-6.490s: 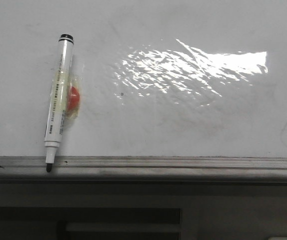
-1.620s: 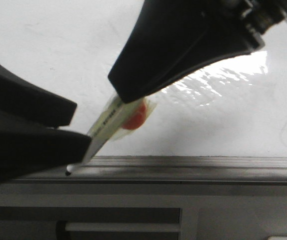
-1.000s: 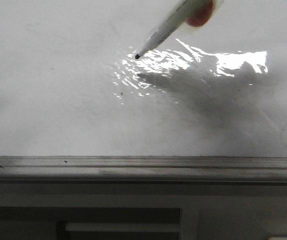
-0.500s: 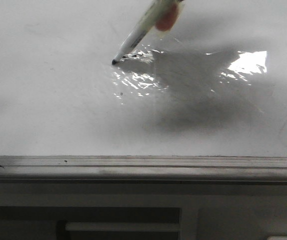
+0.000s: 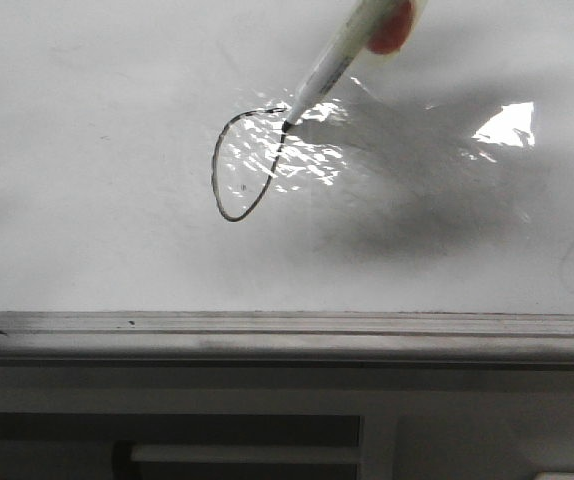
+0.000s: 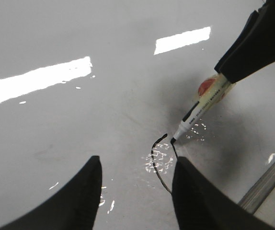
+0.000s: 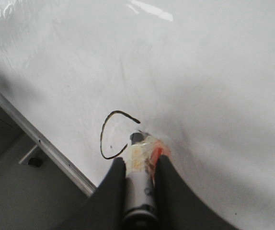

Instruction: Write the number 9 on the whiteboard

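The right gripper (image 7: 136,175) clamps a marker (image 5: 339,52), its tip touching the whiteboard (image 5: 97,200) at the number 9 (image 5: 239,165), so far only a loop. The left gripper (image 6: 135,187) hovers nearby, fingers spread and empty

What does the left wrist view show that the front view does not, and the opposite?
Only the left wrist view shows the right gripper shut on the marker, and the open left gripper. Only the front view shows the grey edge strip running the full width of the picture. Both show the unfinished number 9 on the whiteboard.
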